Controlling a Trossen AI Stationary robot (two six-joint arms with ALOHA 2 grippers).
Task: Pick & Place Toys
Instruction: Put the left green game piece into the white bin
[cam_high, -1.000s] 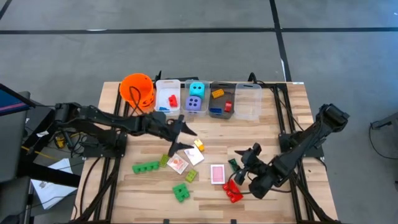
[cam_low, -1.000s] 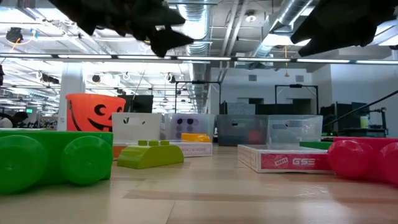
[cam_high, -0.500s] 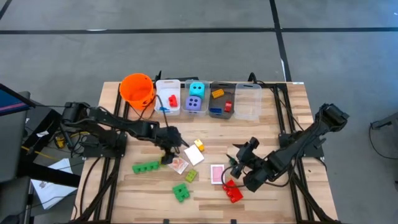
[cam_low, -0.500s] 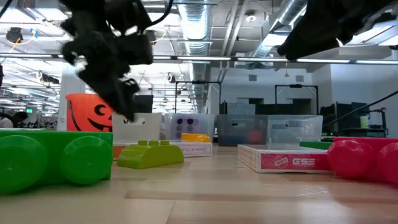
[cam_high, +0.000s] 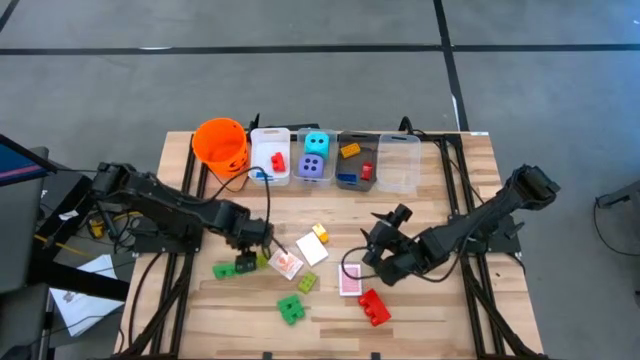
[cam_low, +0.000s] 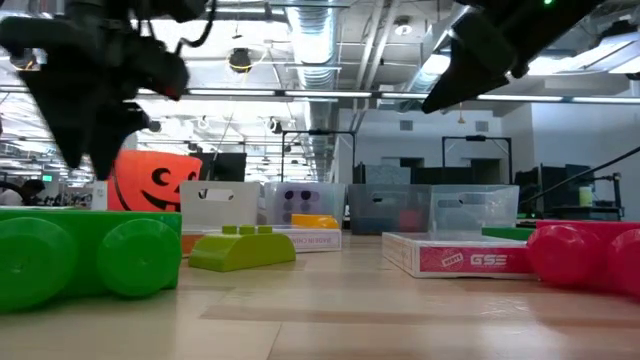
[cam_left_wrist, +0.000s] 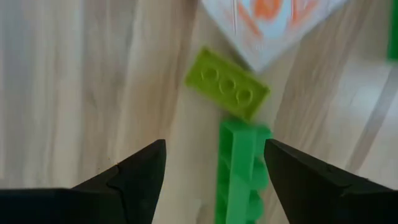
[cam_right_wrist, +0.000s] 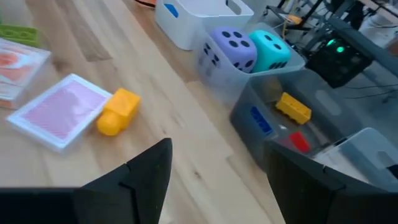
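Lower left of the high view: your left gripper (cam_high: 243, 262) hangs open-fingered over the long green brick (cam_left_wrist: 239, 168), ready to grasp; right gripper (cam_high: 378, 250) idles open at centre-right.

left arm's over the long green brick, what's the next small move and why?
Probably lower the left pincer straight down around the long green brick. The wrist view shows its jaws open with the brick between the fingers, nothing gripped yet; the lime brick lies just beyond the brick's end, so avoid drifting forward.
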